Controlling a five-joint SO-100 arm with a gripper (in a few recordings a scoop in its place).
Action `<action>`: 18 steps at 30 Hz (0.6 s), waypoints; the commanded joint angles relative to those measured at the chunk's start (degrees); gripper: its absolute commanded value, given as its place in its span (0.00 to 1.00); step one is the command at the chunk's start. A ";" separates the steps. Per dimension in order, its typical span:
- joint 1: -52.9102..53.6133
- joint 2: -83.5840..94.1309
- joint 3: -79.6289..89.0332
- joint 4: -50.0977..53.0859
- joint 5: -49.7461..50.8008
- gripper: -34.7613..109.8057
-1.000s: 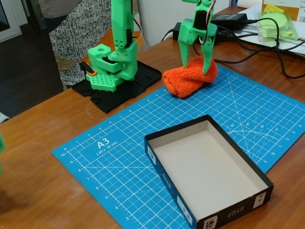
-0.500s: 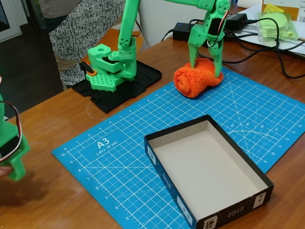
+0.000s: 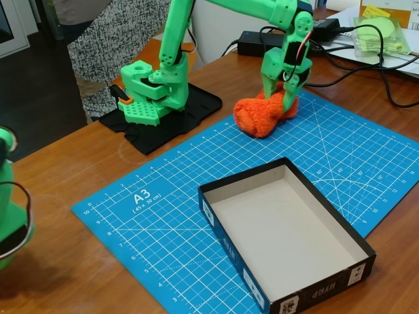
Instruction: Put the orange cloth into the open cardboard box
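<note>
Your table [image 3: 59,176] carries blue cutting mat [image 3: 163,216]. Open cardboard box [image 3: 288,297] sits near right on mat, inside bare. Your green arm [image 3: 173,39] reaches right from far-left base. Orange cloth [image 3: 258,114] lies on mat's far edge, beyond box. Fingers [image 3: 280,90] clamped on cloth's right end.

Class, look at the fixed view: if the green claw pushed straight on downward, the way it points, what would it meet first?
The claw already pinches the orange cloth; beneath that, seemingly, the blue cutting mat.
</note>
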 commanded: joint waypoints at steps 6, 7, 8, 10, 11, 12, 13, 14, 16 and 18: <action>-0.09 -10.37 -11.87 10.55 -1.76 0.24; 0.35 -10.20 -14.41 12.66 -1.76 0.24; 0.97 -8.17 -15.29 12.66 -1.49 0.24; 3.08 -2.55 -16.79 12.66 -0.44 0.24; 4.57 0.70 -17.14 12.66 1.41 0.24; 6.24 4.22 -17.23 12.66 3.87 0.24; 7.91 7.56 -17.58 12.66 5.36 0.24; 9.76 10.55 -18.02 12.66 5.89 0.24; 14.24 14.85 -19.78 12.66 2.81 0.24; 19.34 16.00 -23.20 12.66 -1.41 0.24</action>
